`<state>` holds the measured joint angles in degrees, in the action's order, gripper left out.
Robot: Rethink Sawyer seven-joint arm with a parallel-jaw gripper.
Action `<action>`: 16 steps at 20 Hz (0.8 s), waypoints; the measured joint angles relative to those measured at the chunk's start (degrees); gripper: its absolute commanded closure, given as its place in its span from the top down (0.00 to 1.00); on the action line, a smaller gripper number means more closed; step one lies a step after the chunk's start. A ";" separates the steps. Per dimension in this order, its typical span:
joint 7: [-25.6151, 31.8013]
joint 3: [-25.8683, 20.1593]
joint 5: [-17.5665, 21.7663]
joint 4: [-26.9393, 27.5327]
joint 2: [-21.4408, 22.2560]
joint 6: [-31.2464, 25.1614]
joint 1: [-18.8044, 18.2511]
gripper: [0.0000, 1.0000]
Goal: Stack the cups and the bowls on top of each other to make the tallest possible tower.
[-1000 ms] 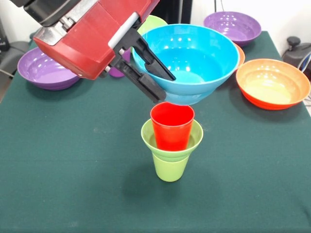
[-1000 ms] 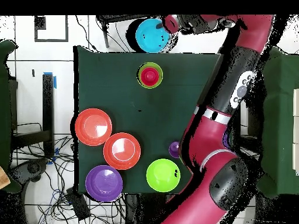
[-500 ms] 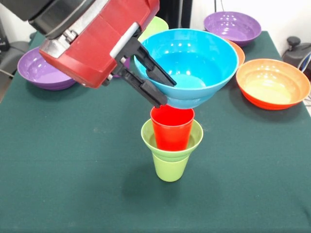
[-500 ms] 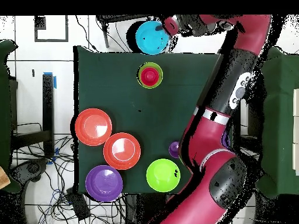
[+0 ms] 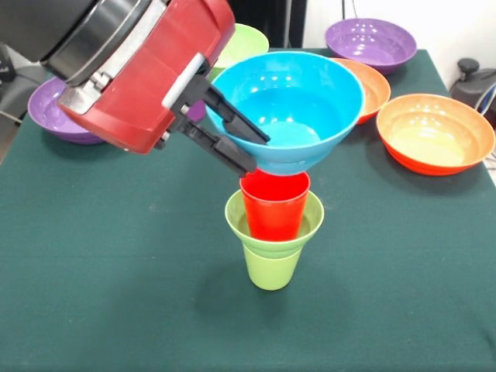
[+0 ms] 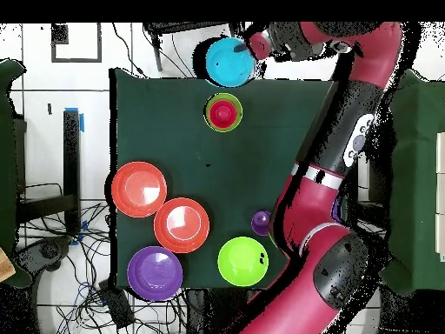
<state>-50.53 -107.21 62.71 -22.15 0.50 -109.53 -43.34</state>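
My gripper [image 5: 249, 153] is shut on the near-left rim of the small blue bowl [image 5: 298, 116], one finger inside and one outside. The bowl hangs slightly tilted, its base not yet over the red cup [image 5: 273, 208]. The red cup stands in the small lime-green bowl [image 5: 312, 219], which sits on the lime-green cup [image 5: 271, 269]. In the overhead view the blue bowl [image 6: 229, 61] shows just off the red cup [image 6: 223, 111], with the gripper [image 6: 250, 50] at its rim.
Two orange bowls [image 5: 434, 133] [image 5: 375, 84] and a purple bowl [image 5: 370, 40] lie at the right and back. Another purple bowl [image 5: 62, 115] is at the left, a lime-green bowl [image 5: 244, 37] behind. The purple cup [image 6: 260, 223] stands beside the arm.
The gripper has carried the blue bowl left and slightly down in the front view, bringing its base nearer the red cup. The stack below has not moved.
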 measured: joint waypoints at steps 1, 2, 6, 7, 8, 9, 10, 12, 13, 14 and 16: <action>0.00 0.36 -0.23 -0.06 -0.08 0.00 -0.10 0.00; 0.00 0.72 -0.45 -0.12 -0.16 0.00 -0.20 0.00; 0.00 2.26 -2.25 -0.21 -0.75 0.01 -0.73 0.00; 0.00 2.49 -2.42 -0.22 -0.77 0.01 -0.77 0.00; 0.00 2.74 -2.58 -0.22 -0.79 0.00 -0.80 0.00; 0.00 3.42 -3.07 -0.23 -0.85 0.01 -0.87 0.00; 0.00 3.71 -3.32 -0.24 -0.87 0.01 -0.89 0.00; 0.00 4.14 -3.83 -0.24 -0.92 0.06 -0.89 0.00; 0.00 4.48 -4.26 -0.27 -0.96 0.13 -0.89 0.00; 0.00 4.70 -4.61 -0.31 -0.99 0.16 -0.89 0.00; 0.00 5.11 -5.50 -0.42 -1.07 0.53 -0.89 0.00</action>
<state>-50.53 -102.10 57.21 -22.58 -0.57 -109.00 -44.23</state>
